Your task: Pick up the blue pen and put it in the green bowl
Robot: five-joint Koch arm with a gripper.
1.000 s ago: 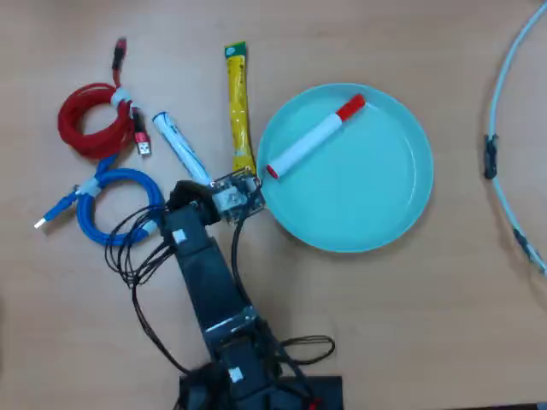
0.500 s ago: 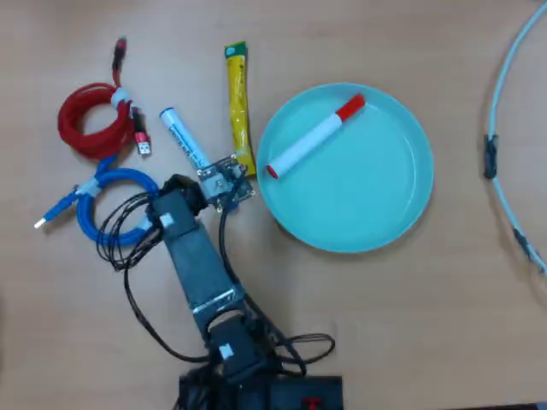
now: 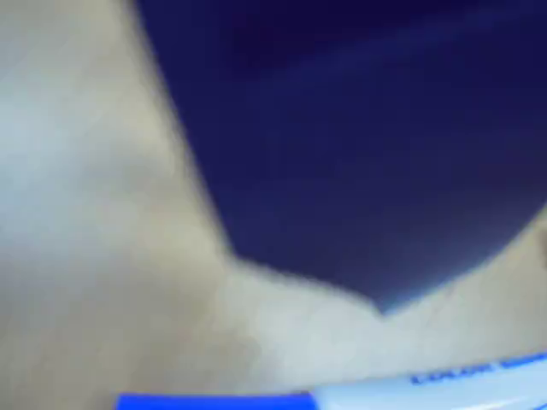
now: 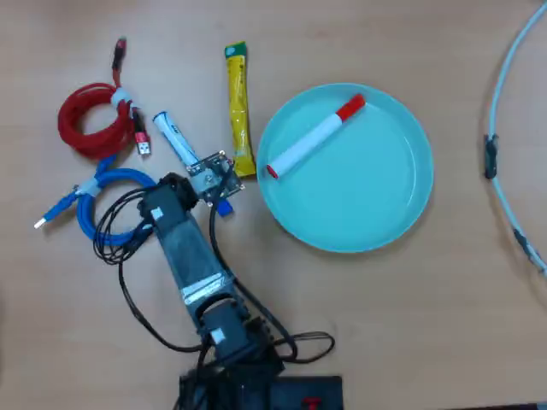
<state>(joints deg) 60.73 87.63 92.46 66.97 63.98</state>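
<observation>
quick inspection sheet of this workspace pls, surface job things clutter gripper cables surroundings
surface: wooden table, bare on the right side of the overhead view.
job's things: blue pen lies on the table, its lower end under the arm's head; in the wrist view it lies along the bottom edge. green bowl sits to its right, apart from it.
clutter: red-capped marker lies inside the bowl; yellow sachet lies between pen and bowl.
gripper: gripper is over the pen's lower end; jaw state cannot be told.
cables: red coil and blue coil left of the arm; black leads along the arm.
surroundings: pale hoop at the right edge.
</observation>
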